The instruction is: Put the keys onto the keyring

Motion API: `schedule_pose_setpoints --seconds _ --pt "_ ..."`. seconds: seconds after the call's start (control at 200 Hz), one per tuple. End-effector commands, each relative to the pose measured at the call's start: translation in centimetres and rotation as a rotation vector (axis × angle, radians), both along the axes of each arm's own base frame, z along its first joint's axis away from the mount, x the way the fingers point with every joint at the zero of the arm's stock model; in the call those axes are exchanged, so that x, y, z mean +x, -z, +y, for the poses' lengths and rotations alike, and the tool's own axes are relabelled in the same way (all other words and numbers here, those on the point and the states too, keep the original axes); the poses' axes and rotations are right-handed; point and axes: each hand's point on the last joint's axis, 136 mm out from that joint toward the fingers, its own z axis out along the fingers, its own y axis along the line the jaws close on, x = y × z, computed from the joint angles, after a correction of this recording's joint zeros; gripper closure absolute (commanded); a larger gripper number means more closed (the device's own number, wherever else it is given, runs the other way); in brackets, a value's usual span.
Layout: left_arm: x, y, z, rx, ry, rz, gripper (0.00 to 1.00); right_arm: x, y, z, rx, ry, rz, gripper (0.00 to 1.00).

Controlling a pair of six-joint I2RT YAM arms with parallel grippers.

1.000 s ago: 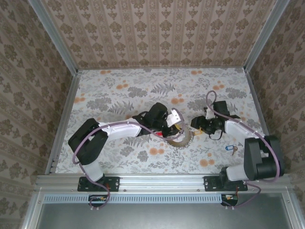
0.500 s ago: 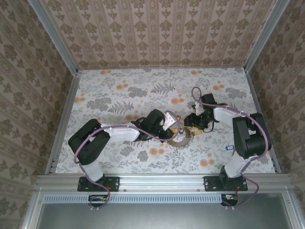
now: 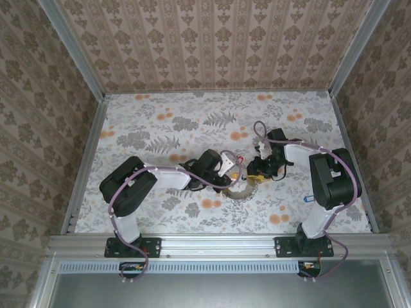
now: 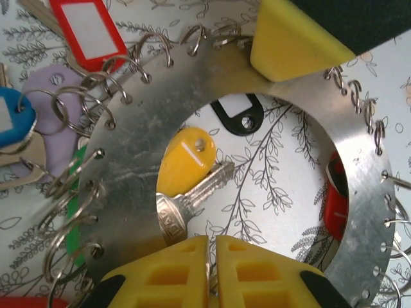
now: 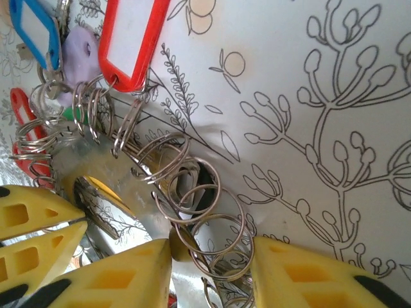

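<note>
So the keyring (image 4: 122, 173) is lying flat around the middle of the desk (image 3: 148, 122), a bit to the near side, with both arms crowded in on it. It's a flat, scuffed silver plate with a big round hole, more like a washer than a ring. Its outer rim is punched with small holes, and wire split rings (image 5: 192, 192) hang through them. Those carry tags fanned out on the desk: a red tag (image 4: 90, 32), a blue tag (image 4: 13, 122), a green tag (image 4: 77, 192) half tucked under the plate, plus something lilac (image 4: 51, 109).

Inside the big hole a silver key (image 4: 186, 202) with a yellow tag (image 4: 183, 160) lies on the desk. A black tag (image 4: 237, 115) also peeks through at the hole's far side.

The left claw (image 4: 212, 247) sits at the near edge of the hole, fingers pressed almost together on a thin wire loop right by the key's head, so it's pinching the key's loop. The right claw (image 5: 210, 247) is spread, straddling the plate's rim with a bunch of split rings in the gap. One finger is against the plate, and I can't tell if the other touches anything.

A blue key (image 3: 307, 199) lies well off to the right, beside the right arm.
</note>
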Motion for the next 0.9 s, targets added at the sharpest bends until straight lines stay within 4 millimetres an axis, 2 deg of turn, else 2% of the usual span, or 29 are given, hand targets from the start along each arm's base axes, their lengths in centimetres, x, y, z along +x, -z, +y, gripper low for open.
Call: schedule_pose_setpoints --seconds 0.0,0.2,0.355,0.575,0.71,0.895 --pt "-0.2 1.3 0.4 0.011 -0.020 0.050 0.90 -0.4 -0.4 1.3 0.078 -0.029 0.017 0.70" --pt "0.1 1.2 0.5 -0.010 -0.029 0.052 0.91 0.1 -1.7 2.4 0.166 -0.068 -0.022 0.71" --pt "0.4 0.7 0.4 -0.057 -0.042 0.052 0.91 0.3 -2.3 2.5 0.189 -0.087 -0.045 0.72" --pt "1.1 -1.3 0.0 -0.127 -0.039 0.006 0.90 1.1 -3.7 2.4 0.212 -0.087 -0.103 0.89" --pt "1.6 -3.7 -0.3 -0.199 -0.034 -0.044 0.88 1.6 -4.9 2.3 0.225 -0.077 -0.148 0.94" --pt "2.9 -9.0 0.4 -0.302 -0.084 -0.186 0.82 2.4 -7.1 2.0 0.281 -0.034 -0.215 0.98"
